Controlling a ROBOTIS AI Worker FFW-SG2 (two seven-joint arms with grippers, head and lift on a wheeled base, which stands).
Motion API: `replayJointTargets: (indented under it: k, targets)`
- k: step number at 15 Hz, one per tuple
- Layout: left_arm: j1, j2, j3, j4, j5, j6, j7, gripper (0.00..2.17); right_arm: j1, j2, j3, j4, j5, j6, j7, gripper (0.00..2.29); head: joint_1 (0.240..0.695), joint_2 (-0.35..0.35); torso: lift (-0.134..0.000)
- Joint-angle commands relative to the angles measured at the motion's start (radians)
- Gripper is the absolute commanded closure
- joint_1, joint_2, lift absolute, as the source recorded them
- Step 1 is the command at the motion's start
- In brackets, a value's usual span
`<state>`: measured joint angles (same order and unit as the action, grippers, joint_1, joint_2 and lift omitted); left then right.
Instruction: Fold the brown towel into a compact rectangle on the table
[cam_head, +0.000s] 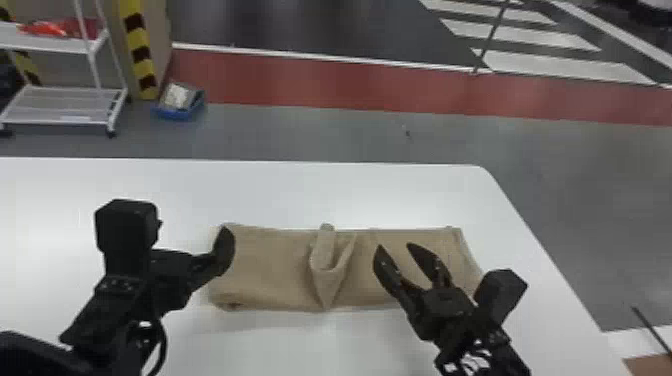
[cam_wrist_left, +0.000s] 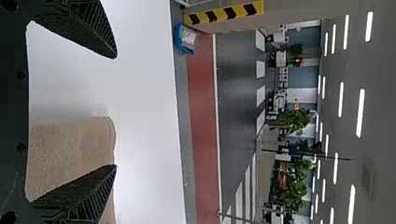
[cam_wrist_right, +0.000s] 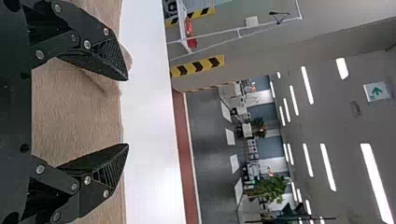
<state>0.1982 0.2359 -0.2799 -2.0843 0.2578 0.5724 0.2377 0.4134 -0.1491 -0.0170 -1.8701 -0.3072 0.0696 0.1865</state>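
Observation:
The brown towel (cam_head: 270, 267) lies as a wide strip across the table, with a raised, pinched fold near its middle. At the strip's left end is my left gripper (cam_head: 223, 250), one finger over the towel's edge. In the left wrist view, the left gripper (cam_wrist_left: 116, 112) has its fingers wide apart, one over the towel (cam_wrist_left: 70, 151), the other over bare table. My right gripper (cam_head: 395, 246) hangs over the towel's right half, fingers spread and holding nothing. The right wrist view has the towel (cam_wrist_right: 70, 112) beneath the open right gripper (cam_wrist_right: 127, 112), the raised fold beside one finger.
The white table (cam_head: 300, 195) extends beyond the towel to its far edge, with a rounded corner at the far right. Past it on the floor stand a white cart (cam_head: 65, 105) and a blue bin (cam_head: 180, 102), at the far left.

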Motion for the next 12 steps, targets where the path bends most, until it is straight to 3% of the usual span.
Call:
replayJointTargets:
  k: [1, 5, 12]
  targets:
    - [0.029, 0.025, 0.036, -0.013, 0.02, -0.018, -0.006, 0.04, -0.001, 0.003, 0.071, -0.06, -0.003, 0.105, -0.032, 0.45, 0.695, -0.118, -0.125]
    - [0.049, 0.039, 0.05, -0.011, 0.034, -0.048, -0.024, 0.04, 0.022, 0.005, 0.146, -0.153, -0.004, 0.23, -0.147, 0.45, 0.695, -0.012, -0.125]
    - [0.067, 0.033, 0.042, -0.016, 0.037, -0.064, -0.027, 0.04, 0.111, 0.003, 0.178, -0.247, 0.01, 0.23, -0.157, 0.45, 0.695, 0.04, -0.125]
